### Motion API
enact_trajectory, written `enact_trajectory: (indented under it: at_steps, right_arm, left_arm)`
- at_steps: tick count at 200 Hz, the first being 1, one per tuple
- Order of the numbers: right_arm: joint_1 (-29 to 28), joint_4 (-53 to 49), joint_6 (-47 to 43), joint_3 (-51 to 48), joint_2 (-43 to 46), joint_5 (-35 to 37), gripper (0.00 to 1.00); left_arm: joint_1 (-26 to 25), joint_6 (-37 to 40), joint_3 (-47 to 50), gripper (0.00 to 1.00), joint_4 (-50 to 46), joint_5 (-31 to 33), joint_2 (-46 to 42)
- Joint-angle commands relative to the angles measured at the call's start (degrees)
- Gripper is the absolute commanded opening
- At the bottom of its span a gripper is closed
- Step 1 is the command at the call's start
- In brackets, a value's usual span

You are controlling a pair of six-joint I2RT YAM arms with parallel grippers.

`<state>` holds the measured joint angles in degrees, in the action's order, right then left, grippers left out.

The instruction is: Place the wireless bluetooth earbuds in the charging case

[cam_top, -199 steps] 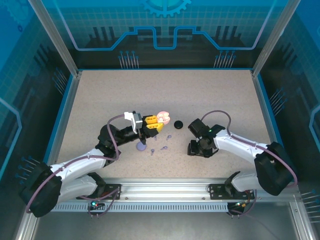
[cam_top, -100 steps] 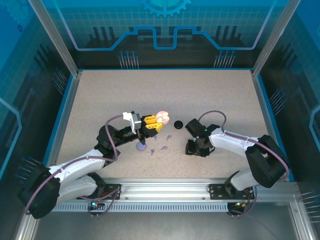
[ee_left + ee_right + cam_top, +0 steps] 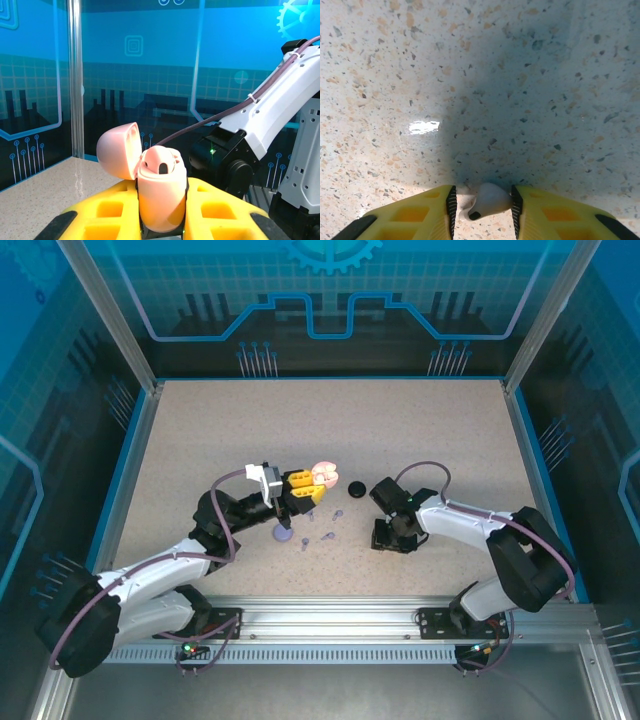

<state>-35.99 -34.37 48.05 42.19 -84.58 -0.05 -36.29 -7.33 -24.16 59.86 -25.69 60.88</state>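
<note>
- Over the last second the right hand (image 3: pixel 388 538) has edged a little nearer the left hand (image 3: pixel 320 481), its forearm swinging in with it, while it stays low on the desk (image 3: pixel 200 440).
- The left hand has not moved.
- The right hand's fingers (image 3: pixel 432 212) are closing on a pale pink earbud (image 3: pixel 490 199), which sits right between the pads. The bud lies at desk level, and it has not yet left the surface.
- The left hand is clamped on the pink charging case (image 3: pixel 159 192), held upright. Its lid (image 3: pixel 117 154) is swung open to one side and the sockets face up (one dark hollow shows on top).
- My reading: the pick is not yet made, and the small drift toward the case was lining up the hand for the grasp. The insertion itself is not yet done.
- Between the two hands lies a black round case (image 3: pixel 356 488).
- Just on the near side of the left hand are loose lavender earbuds (image 3: pixel 326 535) and a lavender case (image 3: pixel 284 532).
- No brand, label or readable writing appears on the case, the bud or either hand.
</note>
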Motion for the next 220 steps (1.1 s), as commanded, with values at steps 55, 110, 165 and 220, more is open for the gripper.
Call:
enact_trajectory:
  at_steps: [55,110,165,220]
  right_arm:
    - [-0.4,1.3,-0.5,-0.3,0.0,-0.5,0.28]
    - [-0.4,1.5,-1.9,-0.2,2.3,-0.1,0.25]
    - [-0.4,-0.4,-3.4,1.1,5.7,1.3,0.24]
    - [-0.4,-5.2,-6.7,7.7,19.6,6.4,0.24]
  left_arm:
    - [-0.4,1.0,0.7,0.17,1.1,0.8,-1.1]
    - [-0.4,0.9,0.7,0.17,1.1,0.7,-1.2]
    - [-0.4,0.9,0.6,0.17,1.0,0.8,-1.0]
    - [-0.4,1.1,-0.1,0.17,1.5,0.9,0.9]
